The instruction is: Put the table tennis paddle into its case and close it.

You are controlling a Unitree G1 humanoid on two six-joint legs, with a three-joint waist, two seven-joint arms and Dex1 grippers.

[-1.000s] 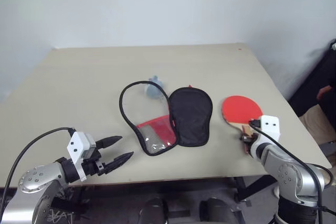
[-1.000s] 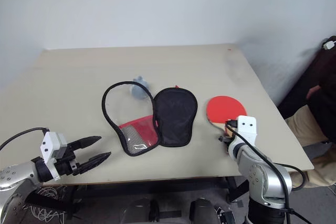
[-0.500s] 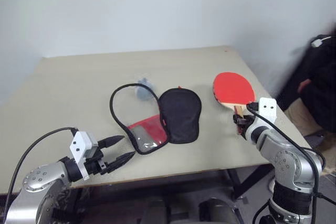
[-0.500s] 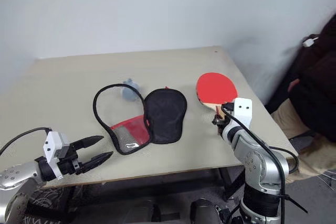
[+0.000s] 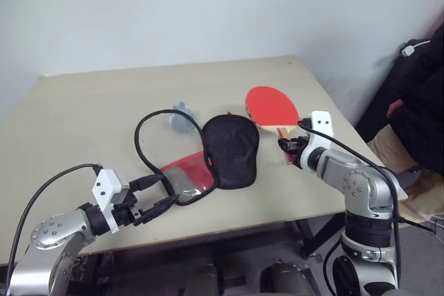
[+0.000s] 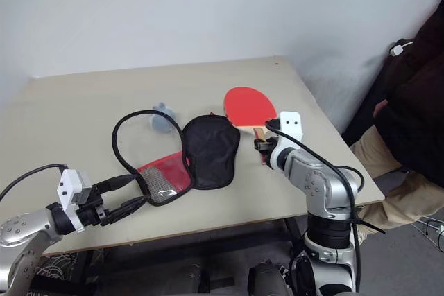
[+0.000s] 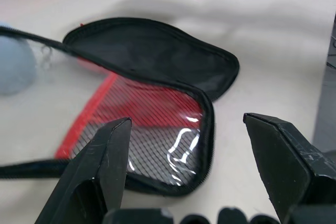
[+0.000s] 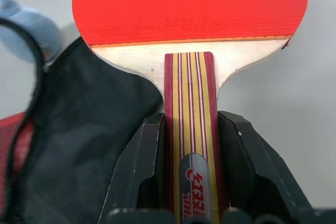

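Head stereo pair overlooking table point(image 5: 83, 102); wrist cams close-up, fwd-facing.

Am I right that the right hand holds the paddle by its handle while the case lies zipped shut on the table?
Not quite. The right hand does grip the table tennis paddle by its handle, but the case is not zipped shut: it lies opened out on the table, black half beside clear half, as the left eye view shows.
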